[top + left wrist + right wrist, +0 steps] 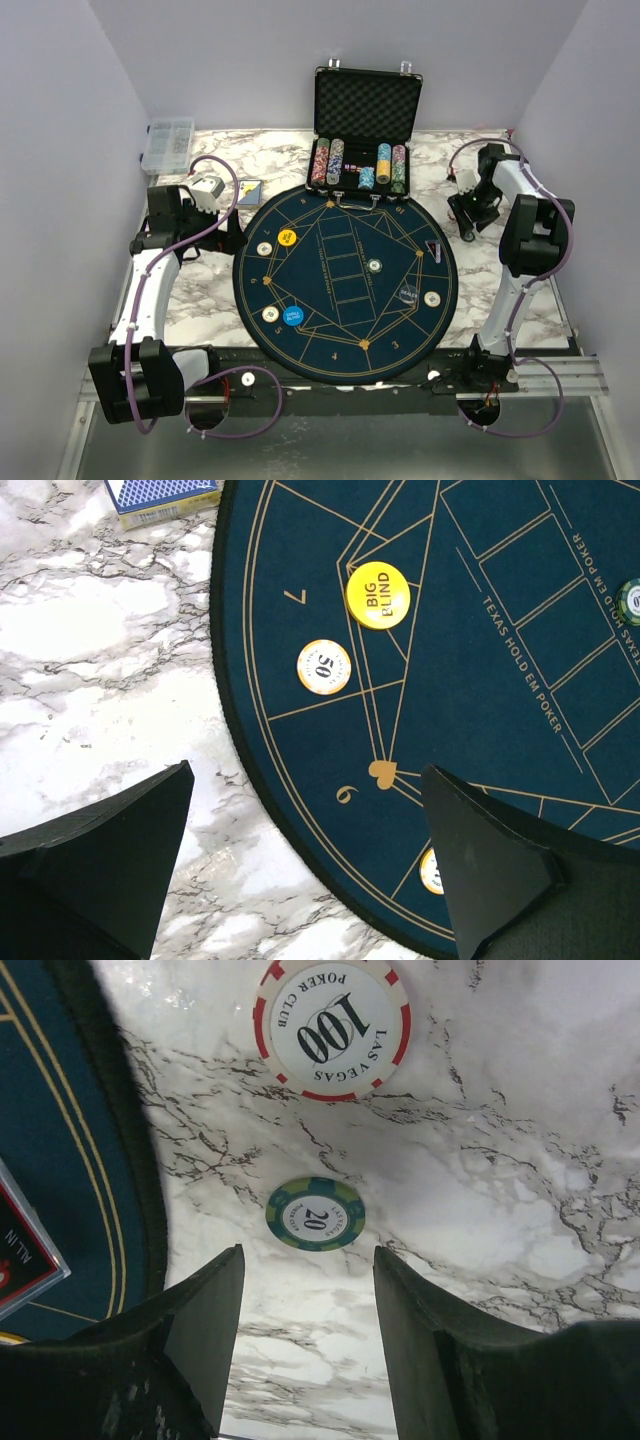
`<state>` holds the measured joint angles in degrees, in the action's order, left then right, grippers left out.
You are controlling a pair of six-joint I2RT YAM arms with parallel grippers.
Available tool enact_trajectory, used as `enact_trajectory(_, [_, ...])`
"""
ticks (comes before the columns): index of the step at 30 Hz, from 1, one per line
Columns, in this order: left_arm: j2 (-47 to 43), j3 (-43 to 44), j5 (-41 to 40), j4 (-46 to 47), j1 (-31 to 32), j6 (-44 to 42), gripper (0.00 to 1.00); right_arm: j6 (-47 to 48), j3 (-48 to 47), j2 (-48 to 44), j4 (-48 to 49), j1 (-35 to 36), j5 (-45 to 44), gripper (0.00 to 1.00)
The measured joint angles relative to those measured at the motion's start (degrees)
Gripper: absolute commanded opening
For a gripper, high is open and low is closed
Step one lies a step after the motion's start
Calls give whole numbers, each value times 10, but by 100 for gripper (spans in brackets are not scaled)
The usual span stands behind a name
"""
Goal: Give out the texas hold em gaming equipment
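Hovering beyond the right rim of the mat (50, 1140), the right fingers (210, 1310) stand partly open and hold nothing. Just ahead of their gap, the green 20 chip (315, 1214) lies flat on bare bench (520, 1210), apart from the mat rim. Being round, it sets no grip axis. Farther ahead lies the red-rimmed 100 chip (331, 1028), with open bench between. The left fingers (140, 830), wide open and empty at the mat's left rim, are the farther pair.
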<state>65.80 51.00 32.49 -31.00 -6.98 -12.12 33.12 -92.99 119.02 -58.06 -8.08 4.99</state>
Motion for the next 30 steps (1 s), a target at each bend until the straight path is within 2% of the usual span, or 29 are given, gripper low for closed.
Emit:
enact_trajectory(8, [0, 0, 0, 0, 0, 0, 98, -1, 3, 14, 8, -3, 0, 58])
enact_trajectory(18, [0, 0, 0, 0, 0, 0, 98, -5, 6, 29, 32, -2, -8, 51])
enact_trajectory(30, [0, 2, 0, -1, 0, 0, 98, -5, 50, 2, 71, -2, -10, 31])
